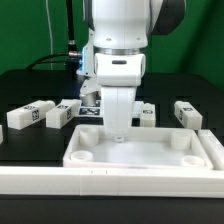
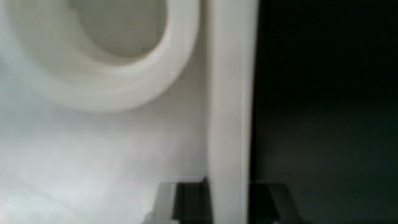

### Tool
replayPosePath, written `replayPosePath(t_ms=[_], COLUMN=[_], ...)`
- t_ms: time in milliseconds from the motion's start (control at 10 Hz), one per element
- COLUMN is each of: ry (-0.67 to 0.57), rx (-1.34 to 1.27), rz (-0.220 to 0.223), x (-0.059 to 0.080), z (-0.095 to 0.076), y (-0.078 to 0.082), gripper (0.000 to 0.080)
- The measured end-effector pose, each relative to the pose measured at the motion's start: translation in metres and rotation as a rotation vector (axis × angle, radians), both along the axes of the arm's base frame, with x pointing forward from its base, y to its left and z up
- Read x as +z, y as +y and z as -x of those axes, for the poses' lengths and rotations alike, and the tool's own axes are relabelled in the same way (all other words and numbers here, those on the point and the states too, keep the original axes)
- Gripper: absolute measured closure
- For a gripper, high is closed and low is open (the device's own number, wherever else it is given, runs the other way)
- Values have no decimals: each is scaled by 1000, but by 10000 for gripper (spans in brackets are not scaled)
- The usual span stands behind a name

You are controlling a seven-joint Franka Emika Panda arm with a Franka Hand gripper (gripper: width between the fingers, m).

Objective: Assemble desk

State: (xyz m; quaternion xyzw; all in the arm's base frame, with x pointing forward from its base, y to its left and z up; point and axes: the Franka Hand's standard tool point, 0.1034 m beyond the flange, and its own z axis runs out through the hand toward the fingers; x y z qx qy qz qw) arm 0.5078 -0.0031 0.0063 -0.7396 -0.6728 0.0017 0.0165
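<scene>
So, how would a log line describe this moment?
end effector: astride tabletop rim | closure: unclear | legs: lying loose, unattached

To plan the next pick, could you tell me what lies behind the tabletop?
Tagged legs lie behind the tabletop on both sides of the gripper; the arm partly hides a tagged white sheet between them.

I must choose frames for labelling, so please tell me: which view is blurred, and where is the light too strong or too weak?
Wrist view: out of focus, the tabletop rim and socket soft-edged; beyond the rim nearly black. Exterior view: sharper, evenly lit; the white legs bright, their tags distinct.
</scene>
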Motion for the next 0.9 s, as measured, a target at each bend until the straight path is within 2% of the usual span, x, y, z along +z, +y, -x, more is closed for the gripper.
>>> replayPosePath(t_ms=[200,500,700,800,900], ry=[8,13,13,13,8], rx=[12,13,12,12,-9], rz=[-2,-1,-1,-1,0], x=[0,0,0,0,4], z=[-2,-2,-2,-2,-4], y=[6,7,6,6,7], gripper=[741,741,449,449,241])
